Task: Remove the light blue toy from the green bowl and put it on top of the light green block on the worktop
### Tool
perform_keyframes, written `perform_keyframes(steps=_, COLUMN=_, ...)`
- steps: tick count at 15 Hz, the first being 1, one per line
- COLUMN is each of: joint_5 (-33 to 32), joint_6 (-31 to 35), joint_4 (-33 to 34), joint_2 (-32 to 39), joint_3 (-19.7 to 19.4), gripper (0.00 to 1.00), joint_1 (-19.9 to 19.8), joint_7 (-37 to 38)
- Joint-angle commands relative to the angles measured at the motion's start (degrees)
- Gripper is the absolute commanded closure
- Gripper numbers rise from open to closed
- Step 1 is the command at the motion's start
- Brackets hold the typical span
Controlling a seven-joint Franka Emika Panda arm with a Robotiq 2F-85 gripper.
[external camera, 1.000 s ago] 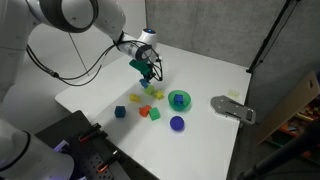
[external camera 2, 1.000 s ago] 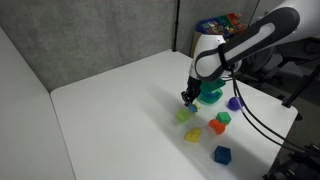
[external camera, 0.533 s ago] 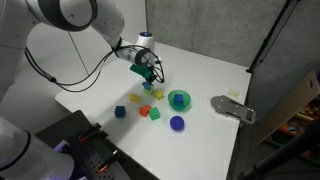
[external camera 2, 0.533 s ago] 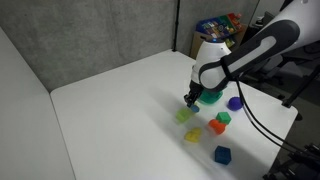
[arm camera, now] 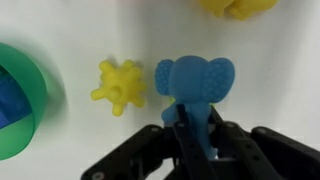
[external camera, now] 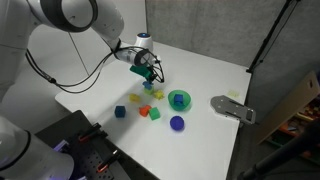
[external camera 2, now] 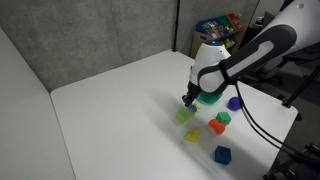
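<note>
One toy (arm camera: 200,78), light blue, is clamped in my claw (arm camera: 190,132), over the desk (arm camera: 110,30). It sits just beside a yellow spiky piece (arm camera: 120,87), apart from the bowl (arm camera: 32,88).

Exterior views high, far over the worktop (external camera: 200,70); wrist view close, downward

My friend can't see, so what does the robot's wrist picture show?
The tool grips a light blue toy shaped like an elephant, over a white worktop. A spiky yellow toy shows just left of it, and the green bowl peeks in at the left edge.
</note>
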Motion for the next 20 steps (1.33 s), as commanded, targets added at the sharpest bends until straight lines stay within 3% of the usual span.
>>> perform_keyframes(steps=1, joint_5=-1.42, joint_6=0.82, joint_4=1.63, joint_2=1.28, joint_3=-0.94, gripper=0.93, joint_1=1.31, joint_7=2.01)
perform_keyframes(steps=2, joint_5=-1.41, joint_6=0.84, joint_4=1.67, joint_2=1.37, joint_3=-0.92, gripper=0.57, joint_1=1.35, joint_7=1.89)
perform_keyframes(steps=9, joint_5=0.01, joint_6=-2.69, joint_4=0.14, joint_2=-2.09, joint_3=0.49, gripper=0.05, joint_1=-1.01, joint_7=-0.19)
perform_keyframes(steps=10, joint_5=0.02, joint_6=-3.64, joint_4=-0.34, joint_2=-3.23, joint_3=0.35, gripper=0.00, joint_1=-1.44, joint_7=-0.33)
perform_keyframes(steps=20, joint_5=2.15, joint_6=-23.23, joint_4=-7.07, joint_2=-20.51, joint_3=1.31, gripper=0.00, joint_1=-10.31, joint_7=-9.08)
